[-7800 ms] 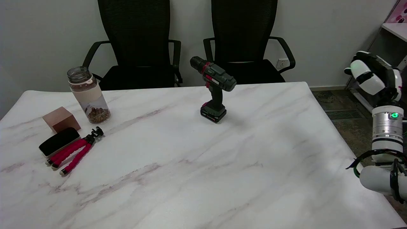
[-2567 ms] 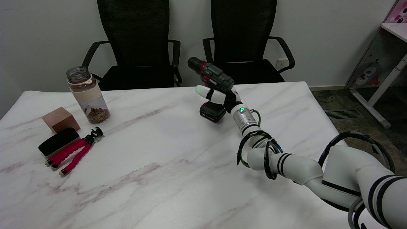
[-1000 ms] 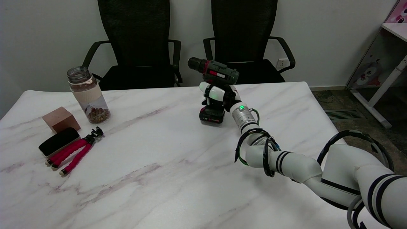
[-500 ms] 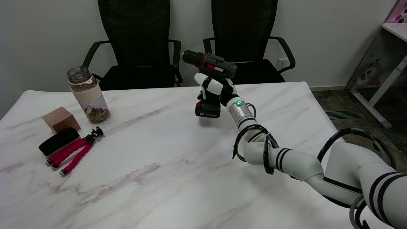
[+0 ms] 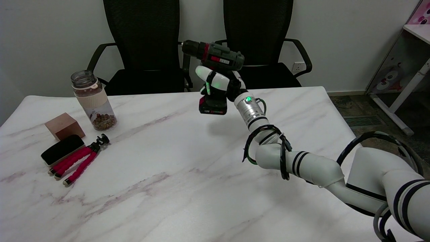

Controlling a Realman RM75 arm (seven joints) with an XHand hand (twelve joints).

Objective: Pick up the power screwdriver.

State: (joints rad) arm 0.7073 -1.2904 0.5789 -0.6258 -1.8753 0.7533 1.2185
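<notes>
- While I moved the right hand (image 5: 220, 84), its fingers (image 5: 210, 78) were clenched round the power screwdriver (image 5: 213, 58) at the grip.
- Its battery pack read "12V"; the red label's writing I could not read.
- It hung clear above the table (image 5: 168, 174), grip upright, chuck pointing toward picture-left.

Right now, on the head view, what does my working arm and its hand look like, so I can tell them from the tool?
The right arm is made of glossy white rounded segments with thin black bands at the joints and black cable loops, one green-tinted. Its wrist is a silver metal cylinder with a lit green lamp. The right hand has a black frame with white shell covers on the fingers.
</notes>
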